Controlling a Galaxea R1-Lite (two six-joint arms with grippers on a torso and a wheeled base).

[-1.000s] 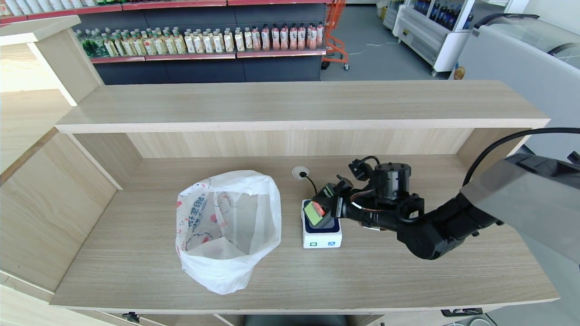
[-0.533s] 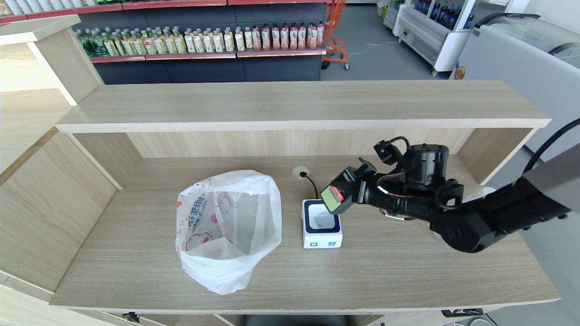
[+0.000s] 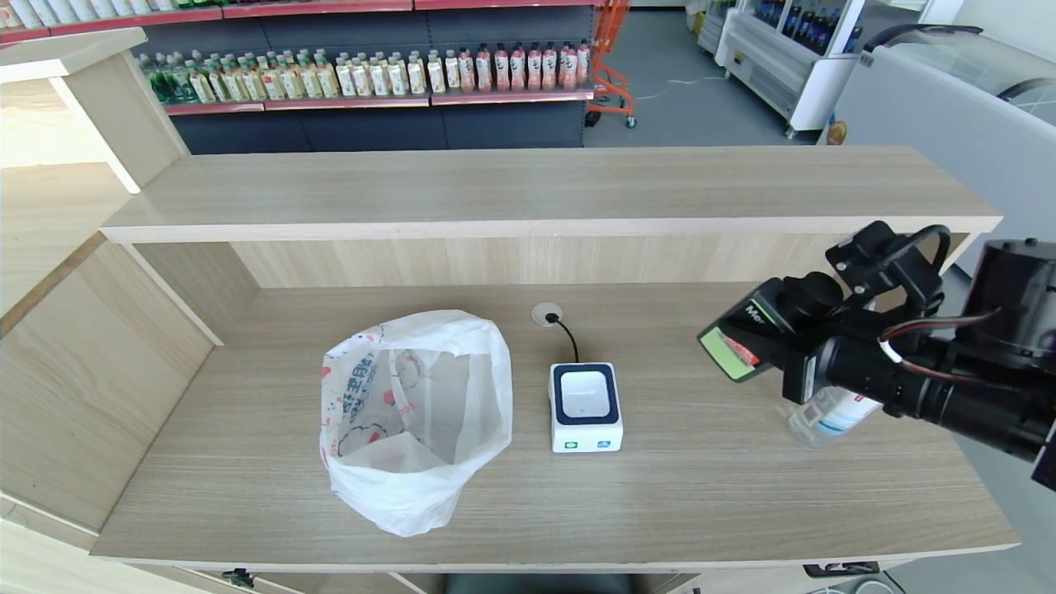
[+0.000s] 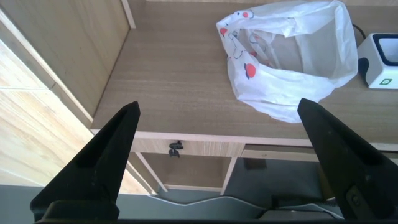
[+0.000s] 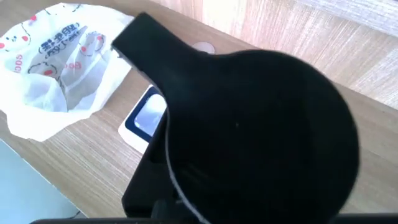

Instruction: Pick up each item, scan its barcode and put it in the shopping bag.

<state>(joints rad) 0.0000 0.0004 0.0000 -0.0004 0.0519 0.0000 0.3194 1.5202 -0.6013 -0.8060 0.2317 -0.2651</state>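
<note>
My right gripper (image 3: 771, 337) is shut on a small dark pack with a green face and a red label (image 3: 733, 352). It holds the pack in the air over the right part of the counter, well right of the white scanner (image 3: 585, 404). Close to the right wrist lens the pack appears as a dark rounded shape (image 5: 255, 130), with the scanner (image 5: 146, 118) and the bag (image 5: 56, 68) beyond it. The white shopping bag (image 3: 412, 417) stands open left of the scanner. My left gripper (image 4: 217, 162) is open, off the counter's front edge, with the bag (image 4: 286, 59) ahead of it.
A clear plastic bottle with a white and blue label (image 3: 825, 414) lies on the counter under my right arm. The scanner's cable runs to a grommet (image 3: 546, 313) at the back. A raised shelf (image 3: 544, 194) and side walls enclose the counter (image 3: 660, 495).
My right arm has swung right and upward from above the scanner, carrying the pack. The scanner's window and the bottle have come into sight.
</note>
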